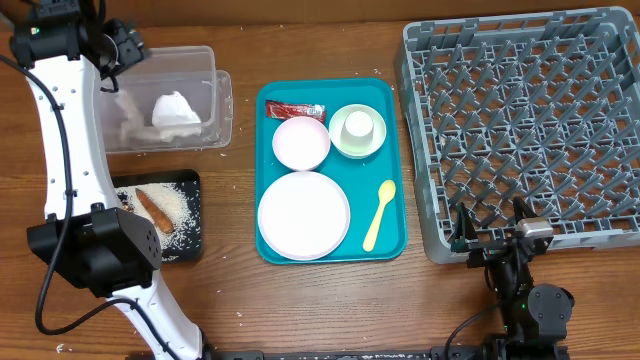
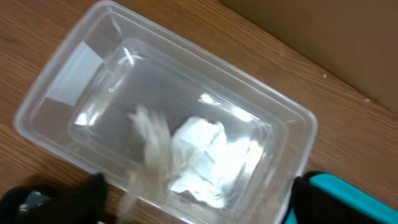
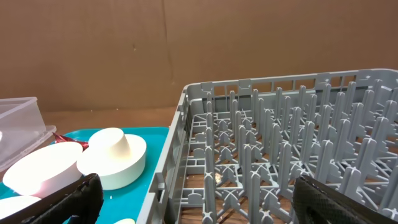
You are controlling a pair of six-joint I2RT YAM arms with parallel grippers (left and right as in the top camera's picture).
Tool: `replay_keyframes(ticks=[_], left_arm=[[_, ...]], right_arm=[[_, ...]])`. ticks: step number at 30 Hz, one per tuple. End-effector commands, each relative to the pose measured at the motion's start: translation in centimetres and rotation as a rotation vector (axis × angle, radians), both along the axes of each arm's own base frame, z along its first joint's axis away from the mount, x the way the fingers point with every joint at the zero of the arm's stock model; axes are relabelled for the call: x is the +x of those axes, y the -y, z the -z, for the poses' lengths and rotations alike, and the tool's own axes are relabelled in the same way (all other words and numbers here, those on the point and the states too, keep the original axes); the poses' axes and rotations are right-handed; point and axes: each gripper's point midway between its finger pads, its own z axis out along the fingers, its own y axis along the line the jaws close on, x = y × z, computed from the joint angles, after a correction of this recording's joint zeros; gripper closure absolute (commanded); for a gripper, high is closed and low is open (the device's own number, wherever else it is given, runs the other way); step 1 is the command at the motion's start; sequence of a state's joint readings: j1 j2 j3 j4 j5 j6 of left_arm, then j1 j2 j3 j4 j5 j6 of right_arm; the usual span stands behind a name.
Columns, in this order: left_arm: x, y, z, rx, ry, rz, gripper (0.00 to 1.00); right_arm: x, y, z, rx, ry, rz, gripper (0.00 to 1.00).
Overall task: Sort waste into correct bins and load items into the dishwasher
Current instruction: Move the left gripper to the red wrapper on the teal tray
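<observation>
**Left tool [image 2: 196, 202] spread wide over the clear tub [image 2: 298, 124]**

Seen from the left wrist, the left tool hangs open and empty above the clear tub, one dark finger at each lower corner of the view. Crumpled white napkins [image 2: 205, 155] lie inside the tub, one shred blurred.

From overhead, the black tray [image 1: 192, 250] near the tub holds rice grains [image 1: 182, 200] and a brown stick [image 1: 153, 208]. The teal tray [image 1: 390, 170] carries a red wrapper [image 1: 295, 110], a plate [image 1: 303, 215], a pink bowl [image 1: 301, 142], a cup [image 1: 358, 124] inside a second bowl [image 1: 340, 147], and a yellow spoon [image 1: 379, 213].

The right tool [image 1: 497, 235] is wide open and empty at the near edge of the grey dish rack [image 1: 520, 120], which holds no dishes yet.

Waste sorting looks nearly done. The wrapper probably comes next, and it calls for a low, narrow pinch off the tray floor.
</observation>
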State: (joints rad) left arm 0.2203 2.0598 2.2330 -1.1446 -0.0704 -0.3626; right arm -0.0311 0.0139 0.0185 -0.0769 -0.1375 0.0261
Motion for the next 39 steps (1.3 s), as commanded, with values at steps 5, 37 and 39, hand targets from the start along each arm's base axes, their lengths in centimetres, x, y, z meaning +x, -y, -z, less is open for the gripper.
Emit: replay_keyframes(ticks=[5,37,39], left_arm=[[1.8,8.2,-1.4,-0.23,0.093,0.291,0.0],[2.1,26.1,15.0,-0.407,-0.284,0.031,0.15],[2.2,25.8,15.6,-0.396,-0.29,0.013,0.18]], right_arm=[[0.0,0.2,0.2,-0.001,0.004,0.01,0.0],[0.0,0.2,0.2,-0.001,0.004,0.01,0.0],[0.0,0.2,0.2,-0.001,0.004,0.01,0.0]])
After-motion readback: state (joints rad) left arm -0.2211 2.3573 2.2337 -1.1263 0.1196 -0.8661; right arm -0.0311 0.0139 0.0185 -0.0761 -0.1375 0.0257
